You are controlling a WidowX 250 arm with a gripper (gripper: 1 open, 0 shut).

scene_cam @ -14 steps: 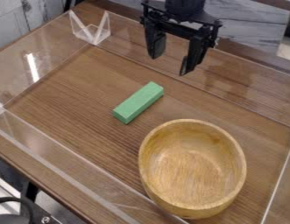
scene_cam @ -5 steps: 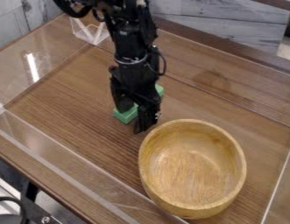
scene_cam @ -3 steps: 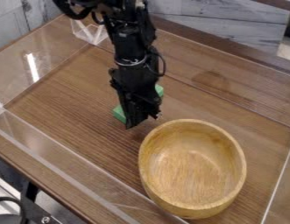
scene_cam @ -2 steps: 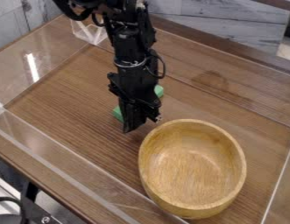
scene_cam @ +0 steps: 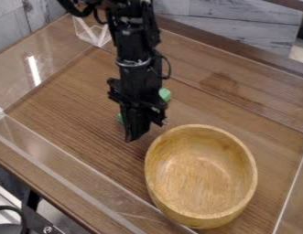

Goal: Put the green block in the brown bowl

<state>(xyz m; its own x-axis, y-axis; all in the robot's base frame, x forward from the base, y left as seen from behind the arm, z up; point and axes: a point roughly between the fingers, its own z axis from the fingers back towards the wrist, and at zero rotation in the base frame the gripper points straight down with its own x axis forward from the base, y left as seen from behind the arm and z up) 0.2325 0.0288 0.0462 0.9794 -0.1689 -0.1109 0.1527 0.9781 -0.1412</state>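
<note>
The small bright green rectangular block (scene_cam: 151, 102) sits just above the frame's centre, mostly hidden by the black gripper (scene_cam: 136, 128), whose jaws are not holding it; only green edges show beside the fingers. Just lower right lies the large round light-brown wooden bowl (scene_cam: 201, 174), grained, thick-rimmed. Both are over a dark wood-grain table (scene_cam: 68, 119) bordered by clear glossy plastic walls (scene_cam: 44, 164).
</note>
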